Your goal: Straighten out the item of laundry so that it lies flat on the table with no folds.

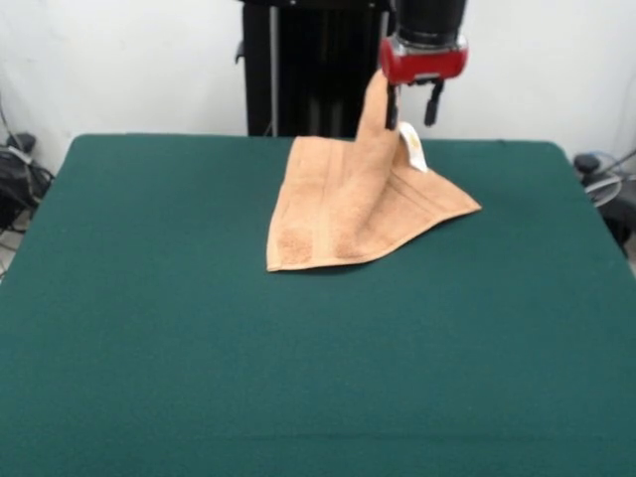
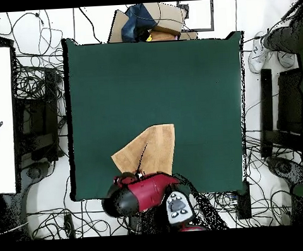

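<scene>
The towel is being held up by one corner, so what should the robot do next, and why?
Probably carry that corner outward and down. The tool pinches one corner of the towel above the table, and the rest lies bunched.

White wall [image 1: 129,60], tangled cables [image 2: 38,79] on floor

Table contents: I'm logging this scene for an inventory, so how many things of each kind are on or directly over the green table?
Light orange-brown terry towels: 1, one corner lifted off the dark green felt-covered table
Small white tags: 1, on the towel
Red and black robot hands: 1, pinching the raised corner
Total: 3
</scene>
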